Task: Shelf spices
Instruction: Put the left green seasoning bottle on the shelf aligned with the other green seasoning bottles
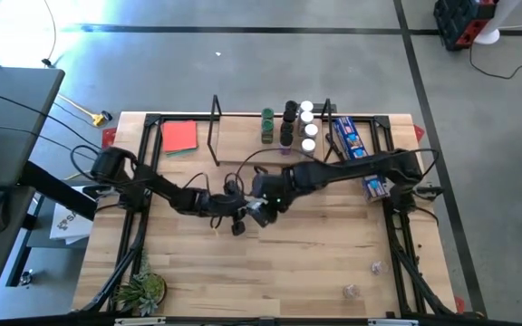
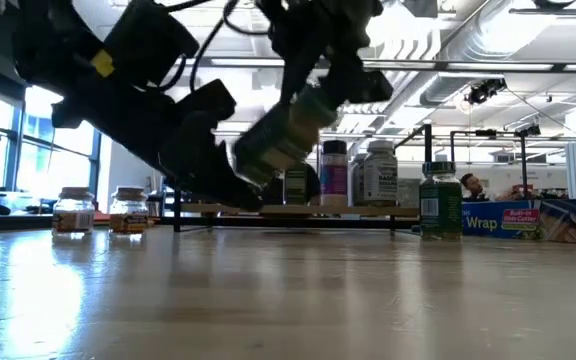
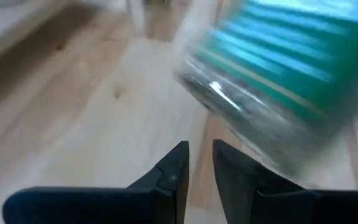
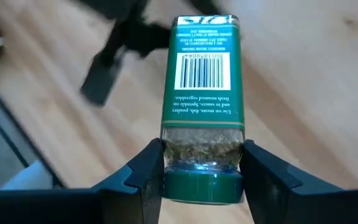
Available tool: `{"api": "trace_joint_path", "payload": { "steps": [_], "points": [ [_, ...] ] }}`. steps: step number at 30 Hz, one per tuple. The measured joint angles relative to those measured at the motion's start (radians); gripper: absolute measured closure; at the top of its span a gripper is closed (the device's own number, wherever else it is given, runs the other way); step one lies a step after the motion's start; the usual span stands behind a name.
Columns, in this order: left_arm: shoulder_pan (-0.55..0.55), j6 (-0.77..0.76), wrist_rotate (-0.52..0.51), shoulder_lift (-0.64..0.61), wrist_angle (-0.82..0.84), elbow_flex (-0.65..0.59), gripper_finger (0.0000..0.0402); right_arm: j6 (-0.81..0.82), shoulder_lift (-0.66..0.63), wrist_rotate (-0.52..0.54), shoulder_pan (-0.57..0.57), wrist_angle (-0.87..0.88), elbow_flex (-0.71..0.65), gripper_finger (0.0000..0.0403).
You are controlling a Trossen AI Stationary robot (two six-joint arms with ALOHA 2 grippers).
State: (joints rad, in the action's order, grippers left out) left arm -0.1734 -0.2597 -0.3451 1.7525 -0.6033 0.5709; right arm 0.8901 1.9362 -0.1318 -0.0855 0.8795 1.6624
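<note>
My right gripper [image 4: 202, 180] is shut on a spice jar [image 4: 202, 87] with a green lid, a green barcode label and dried herbs inside. In the high view it hangs over the table's middle [image 1: 265, 206]. In the low view the jar [image 2: 286, 135] is tilted in the air. My left gripper [image 3: 199, 163], fingers shut but for a narrow slit, stands just beside the jar [image 3: 272, 81] and touches nothing. The light-wood shelf [image 1: 243, 116] runs along the far edge. Several jars [image 1: 288, 125] stand on it toward its right end. My right gripper pinches the jar between its two fingers on the clear glass [image 4: 202, 149] just beside the green lid [image 4: 202, 186]. The fingers [image 4: 149, 168] lie across the jar, with the lid end toward the wrist. The jar is lifted clear of the table and tilted.
A long blue packet [image 1: 352, 138] lies right of the shelved jars, and a red card [image 1: 179, 136] lies at the shelf's left end. Two small jars [image 2: 98, 210] show at the left of the low view. A small plant [image 1: 143, 290] sits at the near left corner.
</note>
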Motion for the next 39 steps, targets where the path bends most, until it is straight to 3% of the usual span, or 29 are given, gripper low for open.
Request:
{"api": "trace_joint_path", "payload": {
  "steps": [5, 10, 13, 19, 28, 33, 39],
  "points": [
    [0.0, -0.013, -0.014, 0.076, 0.007, -0.002, 0.0333, 0.014, 0.002, -0.087, 0.035, -0.021, -0.083, 0.0241],
    [-0.009, -0.053, -0.121, 0.045, 0.102, -0.001, 0.0333, 0.05, 0.002, -0.24, 0.042, -0.036, -0.149, 0.0242],
    [-0.016, -0.025, -0.123, 0.039, 0.036, -0.004, 0.0333, 0.072, 0.002, -0.288, 0.044, -0.041, -0.172, 0.0242],
    [-0.018, -0.009, -0.016, 0.044, -0.157, -0.002, 0.0347, 0.074, 0.018, -0.289, 0.072, -0.1, -0.172, 0.0242],
    [-0.017, 0.0, 0.025, 0.085, -0.193, 0.008, 0.0373, 0.024, 0.085, -0.355, 0.092, -0.16, -0.17, 0.0244],
    [-0.018, 0.011, 0.048, 0.089, -0.189, 0.008, 0.0383, 0.01, 0.104, -0.313, 0.096, -0.206, -0.173, 0.024],
    [-0.018, 0.027, 0.05, 0.089, -0.189, 0.002, 0.0387, -0.062, 0.103, -0.284, 0.088, -0.207, -0.137, 0.0266]
  ]
}}
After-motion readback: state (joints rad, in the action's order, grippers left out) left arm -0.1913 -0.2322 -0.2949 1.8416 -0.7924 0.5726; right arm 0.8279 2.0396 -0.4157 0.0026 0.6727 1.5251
